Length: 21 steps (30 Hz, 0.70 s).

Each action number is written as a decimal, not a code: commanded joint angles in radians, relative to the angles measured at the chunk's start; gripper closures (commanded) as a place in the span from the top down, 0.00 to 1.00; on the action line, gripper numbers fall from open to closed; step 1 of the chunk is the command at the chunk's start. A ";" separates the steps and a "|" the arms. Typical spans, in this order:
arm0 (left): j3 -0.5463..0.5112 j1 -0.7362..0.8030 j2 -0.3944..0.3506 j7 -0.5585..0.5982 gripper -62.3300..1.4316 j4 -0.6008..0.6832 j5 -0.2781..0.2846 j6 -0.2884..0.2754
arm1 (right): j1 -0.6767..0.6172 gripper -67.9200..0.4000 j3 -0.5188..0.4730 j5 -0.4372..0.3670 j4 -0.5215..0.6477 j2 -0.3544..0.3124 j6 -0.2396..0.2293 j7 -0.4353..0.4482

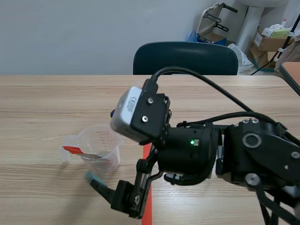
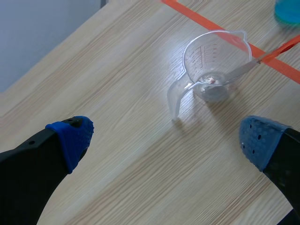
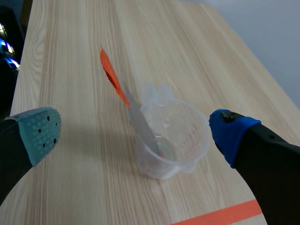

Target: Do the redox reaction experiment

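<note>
– Wooden table (image 1: 47, 103), with a dark chair (image 1: 185, 58) on the far side. What sat on it?
– A clear cup (image 1: 99, 150) stood near, at the left. A spoon (image 1: 82, 153) with an orange handle leaned in it, grey end down at the bottom.
– Where was the right gripper (image 3: 136, 133)?
– Its arm stretched in from the right, past the middle. The gripper was close to the cup, on its right side. Its fingers were wide apart and held nothing.
– And the left gripper (image 2: 166, 140)?
– Wide apart too, with nothing in it. The cup was ahead of it, not touching.
– Anything else?
– An orange tape line (image 1: 146, 187) was just right of the cup.
</note>
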<state>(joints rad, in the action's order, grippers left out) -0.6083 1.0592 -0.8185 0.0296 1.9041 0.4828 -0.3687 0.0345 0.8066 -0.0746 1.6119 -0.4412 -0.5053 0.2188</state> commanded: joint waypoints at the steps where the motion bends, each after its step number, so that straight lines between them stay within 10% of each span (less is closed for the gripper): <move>1: -0.002 -0.033 -0.003 0.003 1.00 0.010 0.016 -0.002 | 0.028 1.00 0.002 -0.014 -0.005 0.023 0.020 0.013; 11: -0.002 -0.135 -0.069 -0.034 1.00 0.008 0.058 -0.077 | 0.119 0.99 0.075 0.031 -0.111 0.119 0.072 0.025; 21: -0.002 -0.145 -0.108 -0.028 1.00 0.005 0.061 -0.097 | 0.132 0.54 0.083 0.046 -0.113 0.116 0.071 0.060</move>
<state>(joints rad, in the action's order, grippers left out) -0.6083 0.9142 -0.9230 -0.0101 1.9041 0.5289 -0.4683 0.1543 0.8925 -0.0219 1.4837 -0.3195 -0.4343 0.2684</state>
